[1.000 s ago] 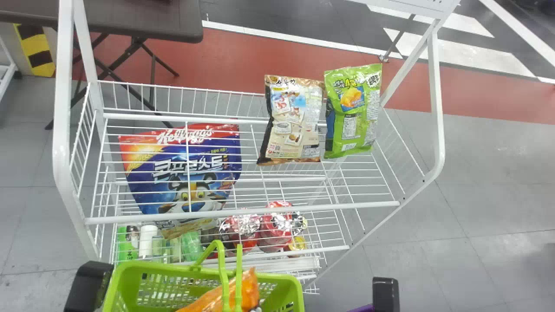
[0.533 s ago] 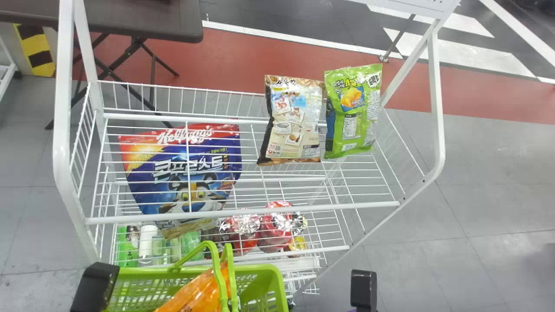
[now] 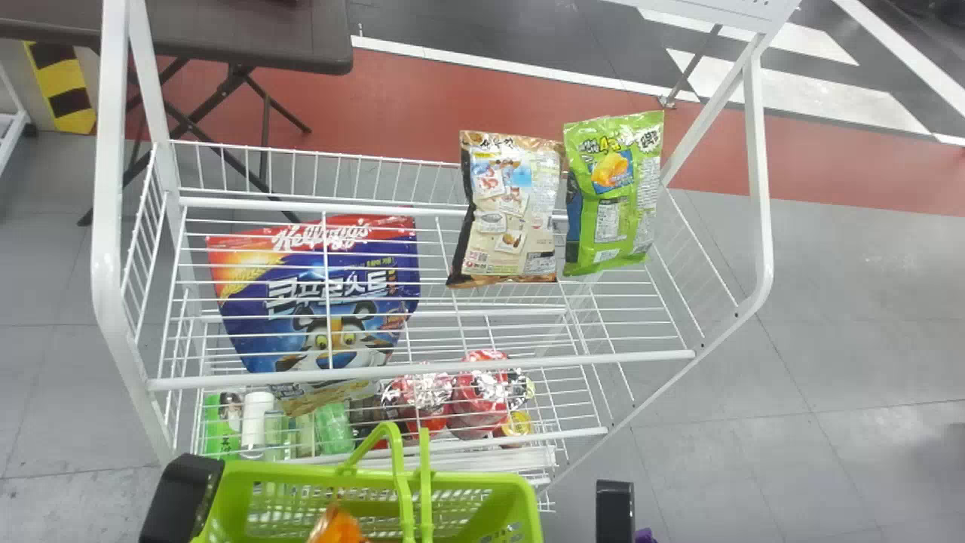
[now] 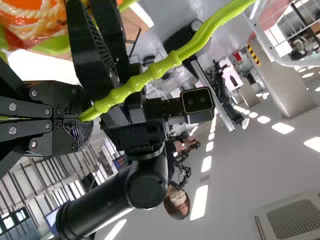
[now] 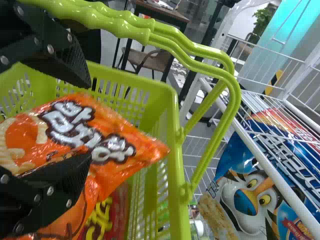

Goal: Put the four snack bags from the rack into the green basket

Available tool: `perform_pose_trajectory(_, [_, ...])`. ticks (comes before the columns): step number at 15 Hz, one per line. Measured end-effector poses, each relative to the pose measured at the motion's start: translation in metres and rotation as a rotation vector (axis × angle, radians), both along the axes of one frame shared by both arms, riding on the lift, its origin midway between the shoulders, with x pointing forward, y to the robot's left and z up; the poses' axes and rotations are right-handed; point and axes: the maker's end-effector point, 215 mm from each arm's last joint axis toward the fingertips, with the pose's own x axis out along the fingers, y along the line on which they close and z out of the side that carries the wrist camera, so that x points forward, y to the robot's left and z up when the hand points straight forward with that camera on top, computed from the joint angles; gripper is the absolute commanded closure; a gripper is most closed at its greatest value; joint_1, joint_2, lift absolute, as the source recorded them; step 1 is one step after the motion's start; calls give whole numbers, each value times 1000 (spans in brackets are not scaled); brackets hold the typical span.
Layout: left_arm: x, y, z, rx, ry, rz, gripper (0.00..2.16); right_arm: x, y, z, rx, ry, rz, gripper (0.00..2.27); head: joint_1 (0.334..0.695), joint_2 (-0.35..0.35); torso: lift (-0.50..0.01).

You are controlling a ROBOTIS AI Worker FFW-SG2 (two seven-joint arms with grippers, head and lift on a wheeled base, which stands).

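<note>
Pinching the basket handle [image 4: 135, 85], the left gripper [image 3: 181, 498] sits narrow; the right gripper [image 3: 614, 513] gapes near an orange bag [image 5: 115, 135].

The green basket [image 3: 369, 477] looks like smooth, lightly glossy plastic, its ribbed handle [image 4: 135, 86] too. The orange bag [image 5: 115, 135] is shiny, crinkled film; the beige bag [image 3: 513, 219] and green bag [image 3: 612, 196] have a similar gloss. The rack [image 3: 422, 372] looks like smooth, white-coated metal wire and tube. The right gripper [image 3: 614, 511] has matt black jaws, finely ridged, with shiny metal screws.
</note>
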Motion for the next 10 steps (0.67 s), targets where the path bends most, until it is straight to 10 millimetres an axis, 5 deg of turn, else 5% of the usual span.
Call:
perform_pose_trajectory(3, [-2,2,0,1,2,1,2064,26,-31,0,-69,-78,-70,161,695,-350,-6])
perform_pose_trajectory(6, [-3,1,0,1,2,0,2064,82,-87,20,-183,-272,-200,97,695,-350,-6])
perform_pose_trajectory(10, [-4,-1,0,4,0,-3,2064,184,-174,90,-390,-647,-466,110,695,-350,-6])
